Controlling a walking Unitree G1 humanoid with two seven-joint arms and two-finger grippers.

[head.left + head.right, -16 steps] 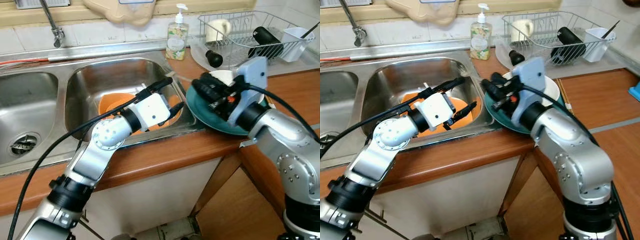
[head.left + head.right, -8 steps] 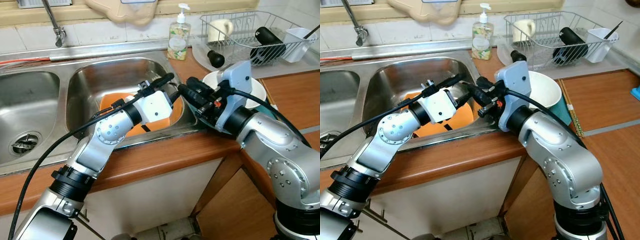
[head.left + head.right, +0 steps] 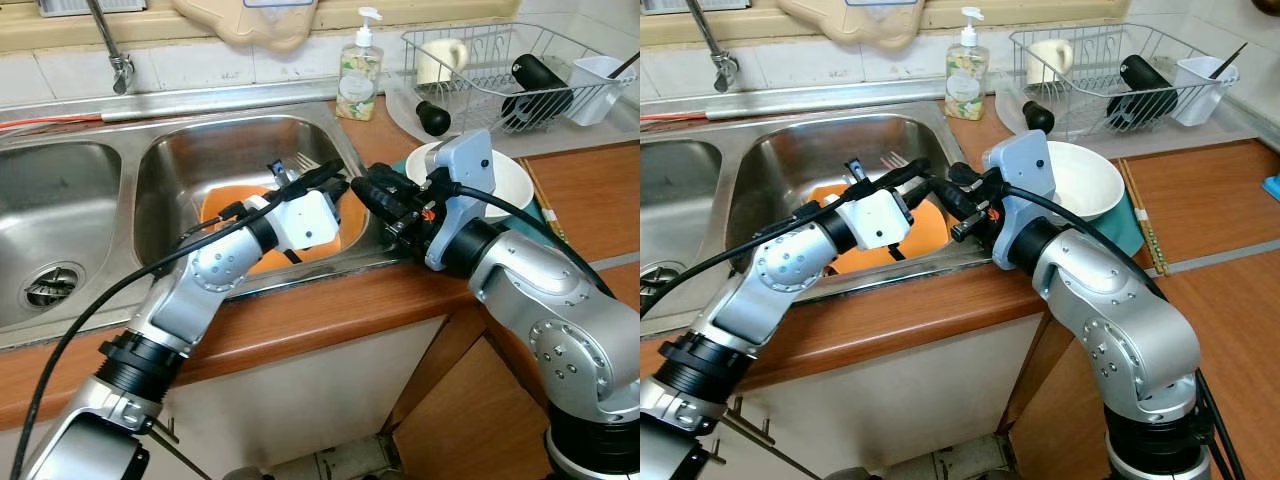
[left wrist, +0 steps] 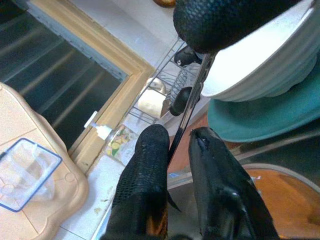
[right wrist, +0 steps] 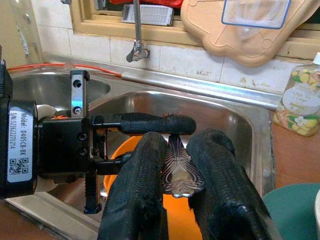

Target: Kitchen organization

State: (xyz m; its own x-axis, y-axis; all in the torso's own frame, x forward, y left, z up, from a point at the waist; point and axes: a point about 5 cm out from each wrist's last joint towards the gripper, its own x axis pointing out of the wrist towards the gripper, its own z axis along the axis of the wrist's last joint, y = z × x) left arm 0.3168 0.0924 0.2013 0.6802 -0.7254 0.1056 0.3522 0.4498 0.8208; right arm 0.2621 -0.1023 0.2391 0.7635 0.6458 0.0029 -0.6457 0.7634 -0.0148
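A silver fork (image 5: 179, 170) hangs over the right sink basin (image 3: 215, 150), its tines (image 3: 303, 161) pointing toward the back wall. My left gripper (image 3: 333, 186) reaches in from the left and is shut on the fork's shaft (image 4: 189, 107). From the right, my right gripper (image 3: 366, 192) meets it tip to tip, its fingers (image 5: 142, 175) shut on the ornate handle end. An orange bowl (image 3: 222, 210) lies in the basin below both grippers. A white bowl (image 3: 1090, 175) sits on a teal plate (image 3: 1132, 228) on the counter behind the right arm.
A soap bottle (image 3: 357, 70) stands behind the sink. A wire dish rack (image 3: 500, 70) with a cup and dark items is at the back right. The faucet (image 3: 110, 50) and left basin drain (image 3: 48, 286) lie to the left. The wooden counter edge (image 3: 300, 320) runs along the front.
My right gripper swung left from above the teal plate to the sink's edge with the fork, and the left gripper closed on it. The left gripper shifted a little, bringing the fork tines into sight.
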